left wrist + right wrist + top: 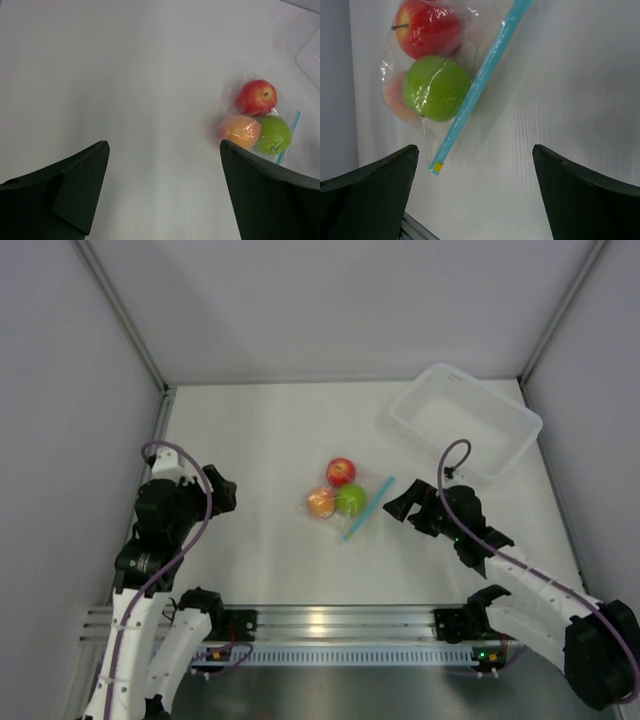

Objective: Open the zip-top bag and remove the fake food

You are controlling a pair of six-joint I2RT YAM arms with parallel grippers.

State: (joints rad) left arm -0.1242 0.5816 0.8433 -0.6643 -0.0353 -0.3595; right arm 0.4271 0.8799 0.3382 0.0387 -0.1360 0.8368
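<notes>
Altogether, one table (260,430), white, walled on three sides.

Bags: one. Zip-top bag (345,495), clear crinkly plastic, lying flat near the middle of the table, a little right of centre. One light blue zip strip (369,507) runs along its right-hand edge, slanting from far right to near left in the top view. A small yellow tab (436,166) marks the strip's near end. The strip lies in a single straight line; whether it is sealed cannot be told.

Fake food: three pieces, all inside the bag, bunched together and touching.
- One red fruit (341,471), farthest from the arms, with a dark stem.
- One green fruit (351,500), just beside the strip.
- One orange fruit (321,503), left of the green one, on the side away from the strip.

Bins: one. Translucent white rectangular bin (465,422), set askew at the far right corner of the table, well apart from the bag.

Grippers: two.
- Left gripper (162,145), over the left part of the table, well apart from the bag. Jaws wide apart, holding nothing. The bag shows at the right of its wrist view.
- Right gripper (474,147), just to the right of the bag, near the strip. Jaws wide apart, holding nothing. In its wrist view the strip's near end lies between them, untouched.
</notes>
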